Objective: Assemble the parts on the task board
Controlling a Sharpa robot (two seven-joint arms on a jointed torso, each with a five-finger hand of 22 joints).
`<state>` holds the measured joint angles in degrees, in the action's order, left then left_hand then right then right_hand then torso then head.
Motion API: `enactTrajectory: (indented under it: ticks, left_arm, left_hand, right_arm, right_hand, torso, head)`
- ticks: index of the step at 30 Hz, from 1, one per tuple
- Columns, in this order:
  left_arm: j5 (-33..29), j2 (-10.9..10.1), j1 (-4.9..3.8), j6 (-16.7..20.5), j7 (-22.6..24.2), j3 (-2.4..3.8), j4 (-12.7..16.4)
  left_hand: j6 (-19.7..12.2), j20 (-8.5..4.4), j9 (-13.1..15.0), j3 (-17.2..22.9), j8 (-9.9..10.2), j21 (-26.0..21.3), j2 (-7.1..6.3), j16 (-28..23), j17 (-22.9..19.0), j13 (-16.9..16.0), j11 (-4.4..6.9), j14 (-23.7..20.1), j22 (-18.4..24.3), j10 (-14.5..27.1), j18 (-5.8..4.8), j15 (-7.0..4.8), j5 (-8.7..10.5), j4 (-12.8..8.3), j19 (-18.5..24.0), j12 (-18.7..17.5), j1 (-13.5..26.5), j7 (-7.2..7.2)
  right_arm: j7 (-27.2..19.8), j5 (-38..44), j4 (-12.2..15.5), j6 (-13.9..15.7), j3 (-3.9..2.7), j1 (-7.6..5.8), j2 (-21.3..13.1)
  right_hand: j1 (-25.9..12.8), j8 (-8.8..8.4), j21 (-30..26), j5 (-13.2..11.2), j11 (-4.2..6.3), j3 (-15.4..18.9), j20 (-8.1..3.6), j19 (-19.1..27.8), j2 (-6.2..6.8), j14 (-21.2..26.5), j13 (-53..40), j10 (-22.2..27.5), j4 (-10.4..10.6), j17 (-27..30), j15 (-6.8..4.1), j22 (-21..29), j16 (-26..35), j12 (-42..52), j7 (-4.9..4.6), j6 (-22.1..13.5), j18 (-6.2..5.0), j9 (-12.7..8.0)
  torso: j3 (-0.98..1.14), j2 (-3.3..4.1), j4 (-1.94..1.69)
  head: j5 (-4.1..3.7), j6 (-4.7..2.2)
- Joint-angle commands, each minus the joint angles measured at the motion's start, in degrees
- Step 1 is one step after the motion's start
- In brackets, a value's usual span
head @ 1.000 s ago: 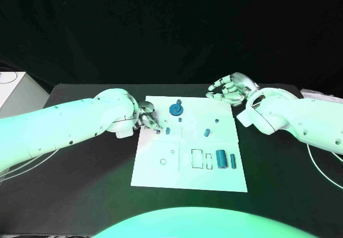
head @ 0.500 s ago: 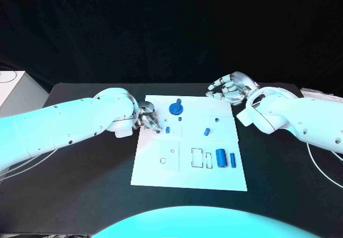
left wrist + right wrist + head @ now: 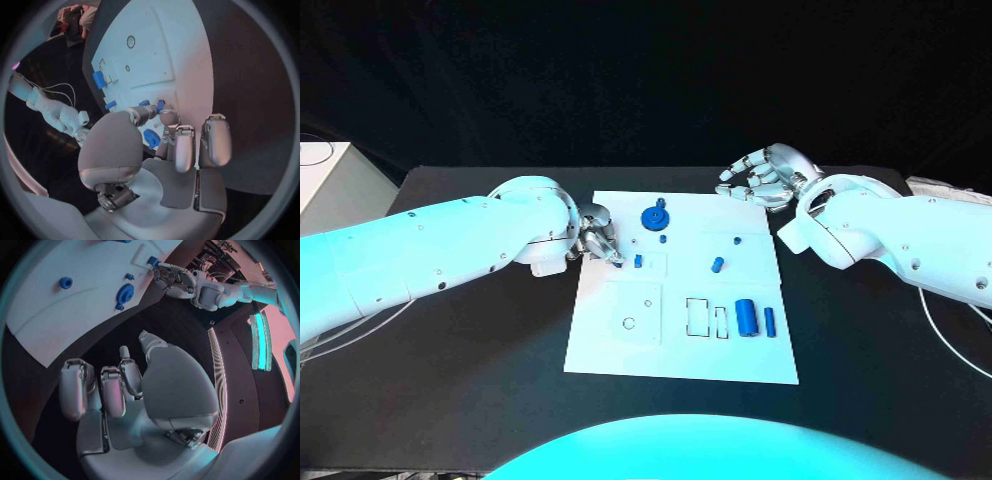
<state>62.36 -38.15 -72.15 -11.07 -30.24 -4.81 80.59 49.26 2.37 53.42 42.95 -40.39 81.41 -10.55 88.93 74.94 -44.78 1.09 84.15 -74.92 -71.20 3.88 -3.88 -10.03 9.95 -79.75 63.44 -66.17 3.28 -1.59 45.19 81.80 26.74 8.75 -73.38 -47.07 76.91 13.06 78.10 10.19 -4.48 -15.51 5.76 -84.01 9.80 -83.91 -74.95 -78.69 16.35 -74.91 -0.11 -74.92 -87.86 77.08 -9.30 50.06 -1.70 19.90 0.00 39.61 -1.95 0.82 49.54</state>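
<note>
Hovering at the far part of the left edge of the flat white task board [image 3: 678, 330], the left robot hand [image 3: 599, 240] curls its fingertips [image 3: 164, 118] toward a small blue peg [image 3: 638, 262] just beside them; whether it pinches anything I cannot tell. The right robot hand [image 3: 764, 177], fingers curled on nothing, waits off the board's far corner, leaving the black surface [image 3: 473, 350] free.

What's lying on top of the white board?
On the board lie small blue parts: a round gear at the far end, two cylinders nearer. The left hand covers the board's edge, so anything beneath it is hidden.
</note>
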Motion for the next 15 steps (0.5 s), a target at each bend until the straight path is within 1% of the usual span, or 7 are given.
enactTrajectory:
  ticks: [1, 15]
  left_arm:
    - [0.7, 0.16, 0.09, -1.14, 0.11, -0.03, 0.08]
    - [1.22, 0.69, 0.16, -1.12, -0.21, -0.04, -0.14]
  left_hand:
    - [0.24, -0.11, 0.06, 8.61, -0.27, 0.29, 0.71, 0.32, 13.75, 0.0, 0.06, 5.41, -1.0, -0.23, -0.31, -0.36, -0.19, -8.46, -0.29, -0.04, -0.24, -0.19]
    - [0.38, -0.13, 0.07, 8.91, -0.29, 0.4, 0.63, 0.38, 13.86, -0.28, 0.08, 5.45, -1.19, -0.46, -0.36, -0.38, -0.23, -8.68, -0.43, 0.15, -0.18, -0.21]
  right_arm:
    - [-0.55, 0.15, 0.03, -0.86, 0.0, 0.05, 0.03]
    - [-0.54, 0.15, 0.03, -0.86, 0.0, 0.07, 0.03]
  right_hand:
    - [-0.58, 0.09, -0.33, 0.4, 0.0, -0.27, 0.18, -1.07, -0.07, -4.82, -3.4, 0.1, 0.08, -10.92, 0.23, -6.75, 0.28, 0.07, -0.03, -0.39, -1.12, -0.03]
    - [-0.58, 0.09, -0.33, 0.4, 0.0, -0.27, 0.18, -1.07, -0.07, -4.82, -3.4, 0.1, 0.08, -10.92, 0.23, -6.75, 0.28, 0.07, -0.03, -0.39, -1.12, -0.03]
  torso:
    - [0.02, 0.02, 0.0]
    - [0.03, 0.06, 0.04]
  head:
    - [0.03, 0.04]
    - [-0.04, 0.13]
